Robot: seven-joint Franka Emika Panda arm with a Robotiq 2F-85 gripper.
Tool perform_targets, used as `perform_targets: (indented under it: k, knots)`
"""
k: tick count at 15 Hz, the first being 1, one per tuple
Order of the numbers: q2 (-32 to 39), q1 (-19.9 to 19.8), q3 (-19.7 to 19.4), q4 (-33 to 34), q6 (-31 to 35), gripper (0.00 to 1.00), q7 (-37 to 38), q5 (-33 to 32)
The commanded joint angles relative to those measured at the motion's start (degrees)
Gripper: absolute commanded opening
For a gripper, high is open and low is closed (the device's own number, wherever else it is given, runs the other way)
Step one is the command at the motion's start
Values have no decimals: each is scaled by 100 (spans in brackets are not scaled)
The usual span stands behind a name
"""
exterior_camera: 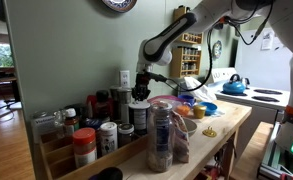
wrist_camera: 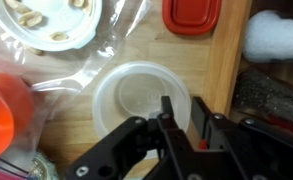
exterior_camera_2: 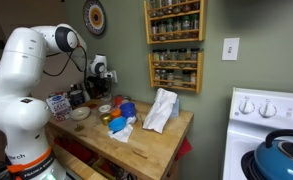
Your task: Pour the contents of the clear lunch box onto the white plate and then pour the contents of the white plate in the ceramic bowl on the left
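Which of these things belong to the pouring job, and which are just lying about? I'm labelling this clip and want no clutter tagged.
For the job:
- hand
- clear round container, right under the hand
- white dish holding nuts

Just lying about:
- red lid
- orange cup
- spice racks
- blue kettle

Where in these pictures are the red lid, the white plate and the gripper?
red lid [wrist_camera: 191, 14], wrist view, its flat top.
white plate [wrist_camera: 48, 26], wrist view, bare inner surface.
gripper [wrist_camera: 183, 118], wrist view, midway between fingertips.
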Motion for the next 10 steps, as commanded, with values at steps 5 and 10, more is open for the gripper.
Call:
perform_targets:
  k: [5, 10]
  knots:
    - [-661, -222, 204, -534, -143, 90, -209, 274]
    - [-1258, -615, 402, -1448, -280, 100, -1067, 812]
